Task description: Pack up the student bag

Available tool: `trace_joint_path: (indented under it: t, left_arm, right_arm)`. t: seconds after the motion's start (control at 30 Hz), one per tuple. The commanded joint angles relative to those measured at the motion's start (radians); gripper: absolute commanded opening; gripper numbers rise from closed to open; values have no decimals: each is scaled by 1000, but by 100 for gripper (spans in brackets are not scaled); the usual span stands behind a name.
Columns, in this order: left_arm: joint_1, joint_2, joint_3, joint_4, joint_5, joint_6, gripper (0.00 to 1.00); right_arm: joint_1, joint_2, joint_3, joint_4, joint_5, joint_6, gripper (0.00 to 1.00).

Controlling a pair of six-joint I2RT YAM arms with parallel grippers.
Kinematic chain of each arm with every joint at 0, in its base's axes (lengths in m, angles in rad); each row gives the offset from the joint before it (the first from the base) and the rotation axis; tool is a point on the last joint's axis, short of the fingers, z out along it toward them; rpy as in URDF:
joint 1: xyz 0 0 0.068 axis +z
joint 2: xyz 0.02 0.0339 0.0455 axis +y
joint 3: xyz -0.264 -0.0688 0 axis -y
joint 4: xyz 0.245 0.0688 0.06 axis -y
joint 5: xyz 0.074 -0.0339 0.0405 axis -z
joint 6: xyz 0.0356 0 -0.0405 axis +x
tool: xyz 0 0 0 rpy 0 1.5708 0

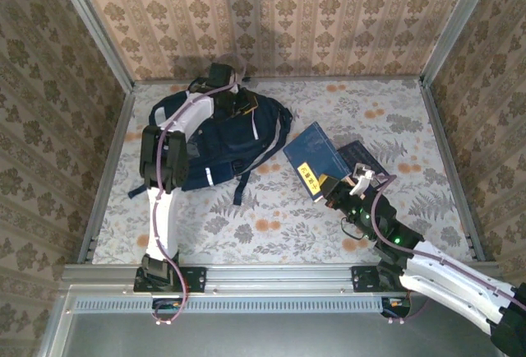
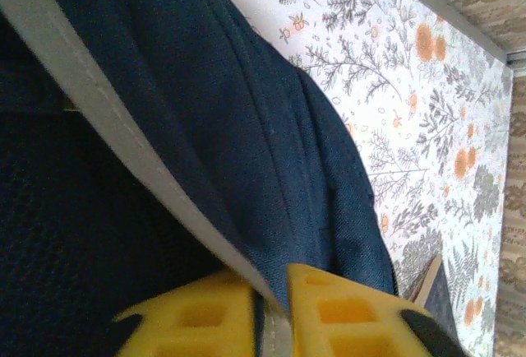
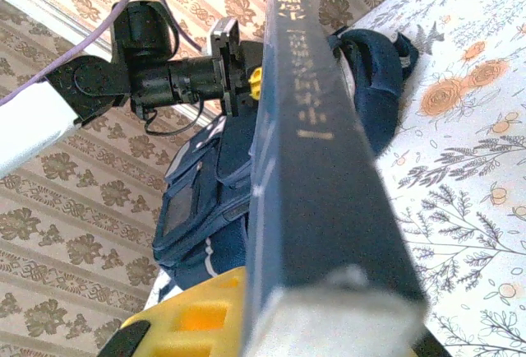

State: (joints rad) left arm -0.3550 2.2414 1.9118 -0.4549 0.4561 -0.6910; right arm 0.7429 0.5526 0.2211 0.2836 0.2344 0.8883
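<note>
Your left end effector pinches the student bag on its limp trim; your right end effector, beside it, clamps a book.

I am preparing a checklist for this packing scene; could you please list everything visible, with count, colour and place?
student bag: one, navy with grey trim, back left of the table
book: one, navy with yellow label, centre-right, held by the right pincer
second book: one, navy, just right of the first
table: one, white-and-orange floral, under everything
walls: three, beige patterned, around the table
left pincer: one, yellow pads, shut on the bag's grey trim
right pincer: one, yellow pads, shut on the book
</note>
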Motion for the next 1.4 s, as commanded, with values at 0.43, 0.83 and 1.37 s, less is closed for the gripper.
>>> trace_joint_path:
  t: [0.43,0.83,1.37]
  left_arm:
    - [-144,-179,58,-241,87,199,0]
    - [-109,-449,-34,-379,175,297,0]
    - [-132,-509,-85,-435,272,329,0]
  right_arm:
    - [-57,-69,153,-265,105,-102,0]
    - [-251,96,260,-319,-185,-19,0]
    - [-257,501,291,259,-595,293,0]
